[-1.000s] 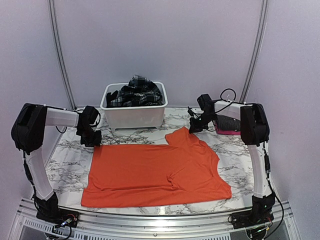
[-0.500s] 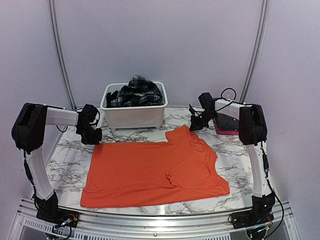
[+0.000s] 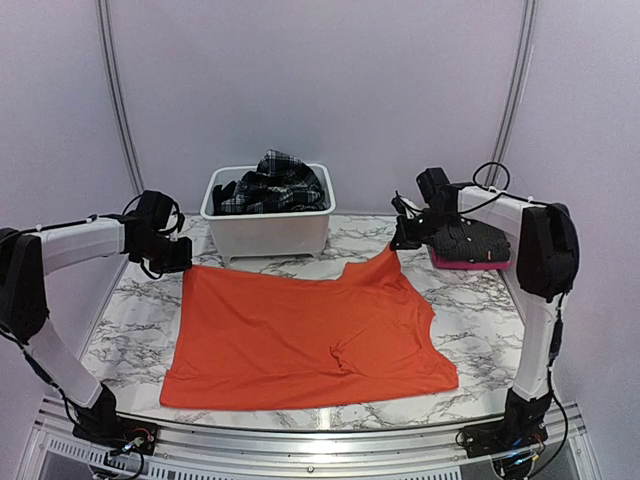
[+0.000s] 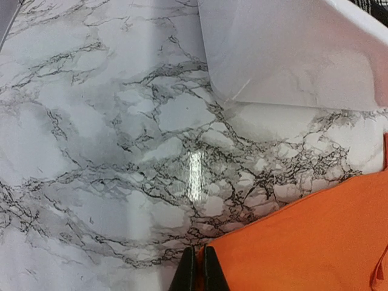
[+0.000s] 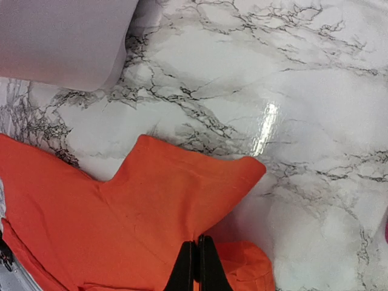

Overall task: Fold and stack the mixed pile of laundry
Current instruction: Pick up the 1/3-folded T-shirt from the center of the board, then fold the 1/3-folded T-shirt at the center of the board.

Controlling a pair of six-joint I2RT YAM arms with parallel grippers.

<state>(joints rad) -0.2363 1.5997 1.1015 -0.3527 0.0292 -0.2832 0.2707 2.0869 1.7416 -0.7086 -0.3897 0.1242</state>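
Marble table (image 3: 120,330) | shirt (image 3: 300,335): spread flat before tub (image 3: 268,232) | left claw (image 4: 195,270): clenched on shirt's far-left corner | right claw (image 5: 195,257): clenched on its far-right corner, lifted | skirt (image 3: 275,180): in tub | grey cloth (image 3: 468,240): folded at right edge

A white marbled tabletop (image 3: 130,320) with grey veins carries an orange T-shirt (image 3: 300,335), spread mostly flat across its middle and reaching nearly to the near edge. At the far side, left of centre, a white plastic tub (image 3: 268,232) stands just beyond the shirt's far edge. At the far right a dark grey cloth piece (image 3: 470,240) lies on a pink item (image 3: 455,264).
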